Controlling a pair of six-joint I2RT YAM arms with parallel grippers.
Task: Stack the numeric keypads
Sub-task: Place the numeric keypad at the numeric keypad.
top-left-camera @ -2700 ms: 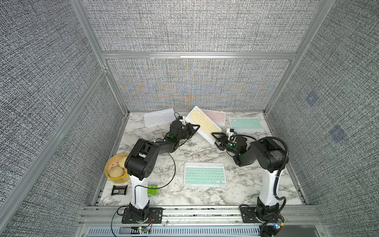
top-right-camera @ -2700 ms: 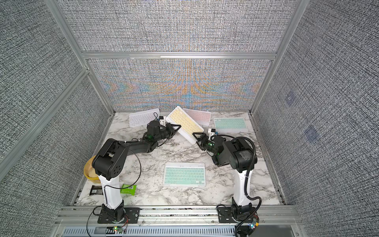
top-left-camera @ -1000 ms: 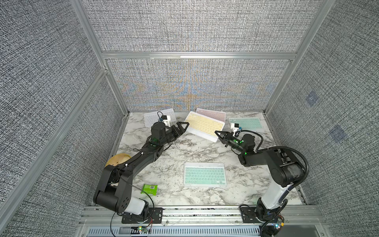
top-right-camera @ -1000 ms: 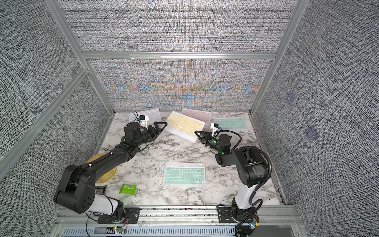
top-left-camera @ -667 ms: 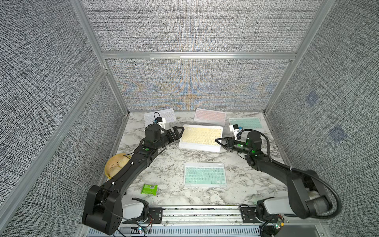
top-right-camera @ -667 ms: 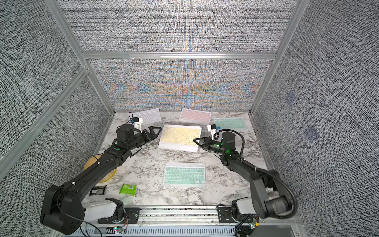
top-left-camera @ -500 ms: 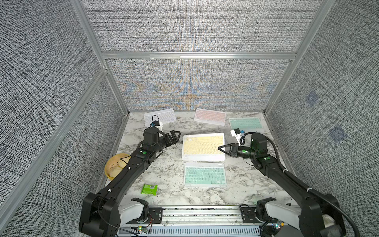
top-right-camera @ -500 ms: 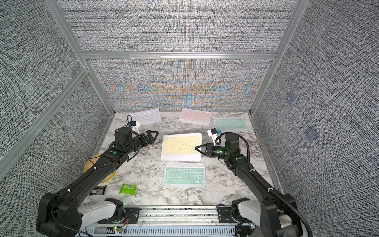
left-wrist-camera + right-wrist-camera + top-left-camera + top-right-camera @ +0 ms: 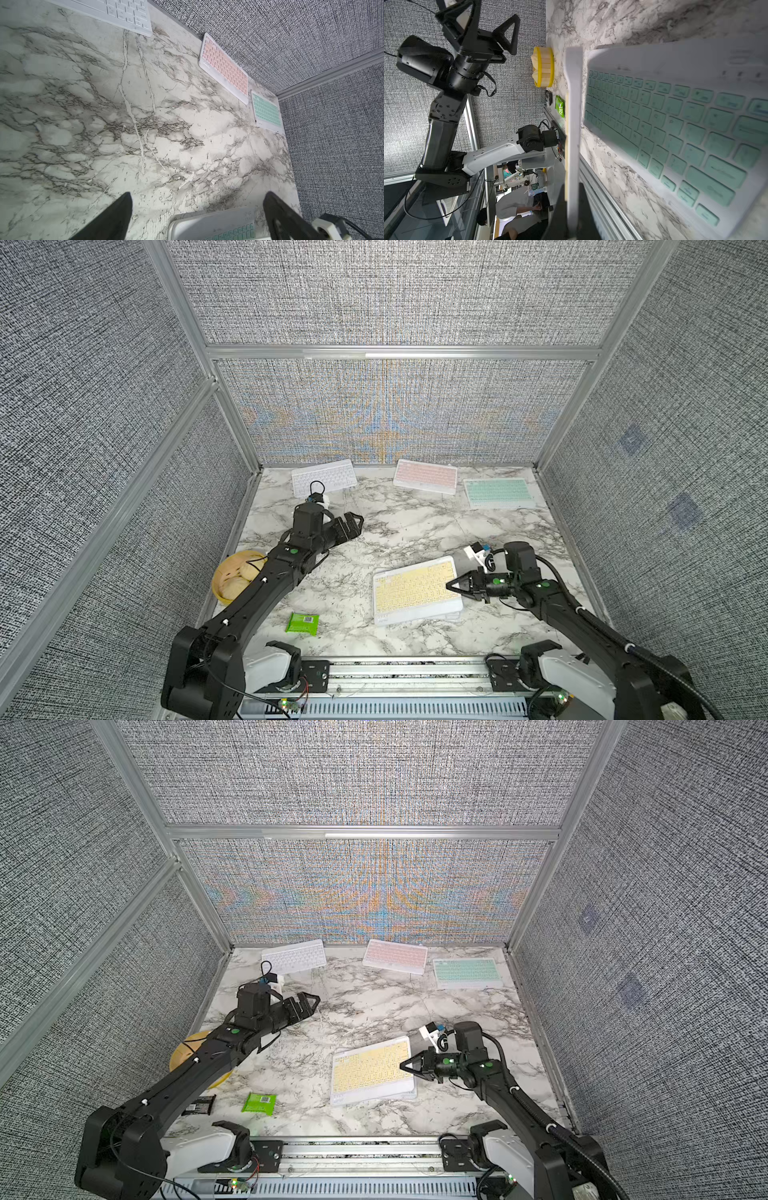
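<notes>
Spanning the booth, the marble surface point(image 9: 407, 531) carries a white keypad point(image 9: 324, 477), a pink keypad point(image 9: 424, 475) and a back mint keypad point(image 9: 496, 492) along its far edge. Near the front, the yellow keypad point(image 9: 411, 587) hangs just above the front mint keypad point(image 9: 675, 128), its edge pinched in the right gripper point(image 9: 451, 585). This looks like the placing step. Next it likely needs squaring, lowering and release. The left gripper point(image 9: 353, 526) hovers wide and empty.

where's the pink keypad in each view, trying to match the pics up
Top views: the pink keypad lies flat at the back wall, near its middle, in both top views.
Left wrist: it lies along the fabric wall, close to the corner.
Right wrist: not in it.
Shared landmark: the back mint keypad beside it, toward the corner, also seen by the left wrist.
</notes>
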